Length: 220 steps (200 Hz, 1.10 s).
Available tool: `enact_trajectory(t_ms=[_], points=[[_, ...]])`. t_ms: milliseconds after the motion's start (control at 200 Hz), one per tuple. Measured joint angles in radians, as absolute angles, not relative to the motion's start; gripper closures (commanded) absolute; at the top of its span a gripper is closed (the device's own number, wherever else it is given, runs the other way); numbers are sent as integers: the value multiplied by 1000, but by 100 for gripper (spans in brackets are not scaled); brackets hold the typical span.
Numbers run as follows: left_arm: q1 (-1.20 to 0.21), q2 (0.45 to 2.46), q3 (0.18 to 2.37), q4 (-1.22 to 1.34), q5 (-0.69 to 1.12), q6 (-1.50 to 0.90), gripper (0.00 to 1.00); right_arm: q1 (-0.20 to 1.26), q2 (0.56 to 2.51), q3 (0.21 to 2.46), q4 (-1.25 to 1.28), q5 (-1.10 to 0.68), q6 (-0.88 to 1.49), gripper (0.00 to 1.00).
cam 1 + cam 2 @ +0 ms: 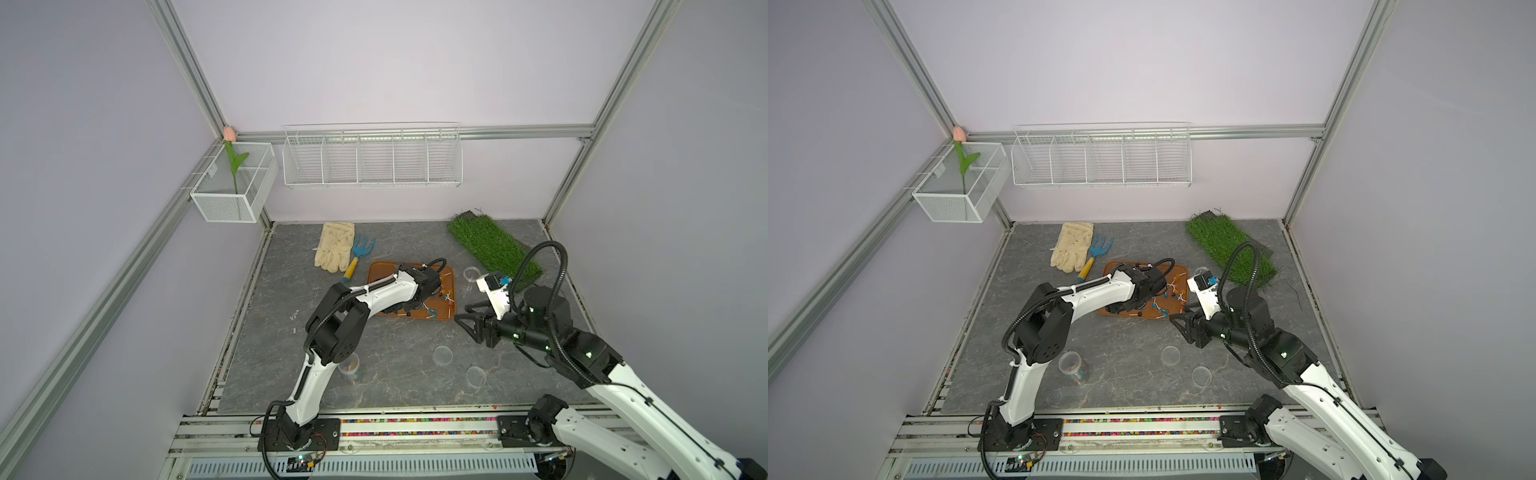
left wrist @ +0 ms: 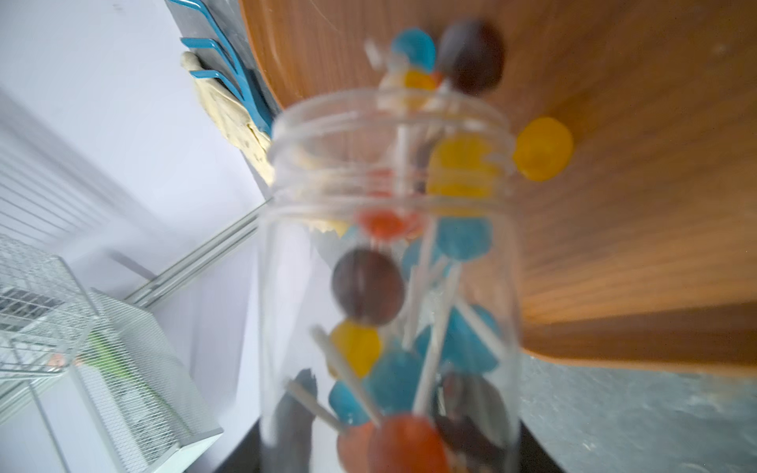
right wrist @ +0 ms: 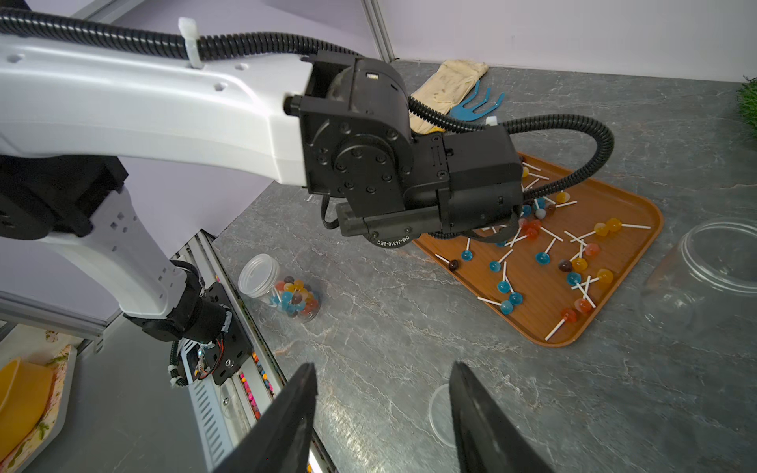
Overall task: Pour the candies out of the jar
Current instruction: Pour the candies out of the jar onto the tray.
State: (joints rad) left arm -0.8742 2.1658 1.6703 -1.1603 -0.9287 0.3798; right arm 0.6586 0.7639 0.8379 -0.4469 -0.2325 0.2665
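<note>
My left gripper (image 1: pixel 400 309) is shut on a clear plastic jar (image 2: pixel 286 286), held tilted with its open mouth over the brown tray (image 2: pixel 635 204). Blurred candies (image 2: pixel 463 241) in blue, yellow, orange and dark brown fill the jar, and a few sit at its mouth. Many candies (image 3: pixel 542 258) lie scattered on the tray (image 3: pixel 639 229), seen also in a top view (image 1: pixel 436 309). My right gripper (image 3: pixel 383 368) hangs open and empty over the grey table, right of the tray's near corner in both top views (image 1: pixel 465 313) (image 1: pixel 1180 314).
A second, closed jar of candies (image 3: pixel 286 293) (image 1: pixel 350 368) stands by the left arm's base. An empty clear jar (image 3: pixel 712 270) stands right of the tray. Two clear lids (image 1: pixel 442 355) (image 1: pixel 476 376) lie near the front. A glove (image 1: pixel 334 247), blue rake (image 1: pixel 361 251) and grass mat (image 1: pixel 492 249) lie behind.
</note>
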Motion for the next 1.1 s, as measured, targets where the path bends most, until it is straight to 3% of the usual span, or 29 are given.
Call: enact_trajectory(t_ms=[690, 1100], points=[[-974, 2158, 1645, -1259, -1070, 369, 57, 636, 715, 807, -432, -230, 244, 41], [-979, 2156, 1669, -1312, -994, 261, 57, 618, 685, 808, -476, -225, 225, 40]])
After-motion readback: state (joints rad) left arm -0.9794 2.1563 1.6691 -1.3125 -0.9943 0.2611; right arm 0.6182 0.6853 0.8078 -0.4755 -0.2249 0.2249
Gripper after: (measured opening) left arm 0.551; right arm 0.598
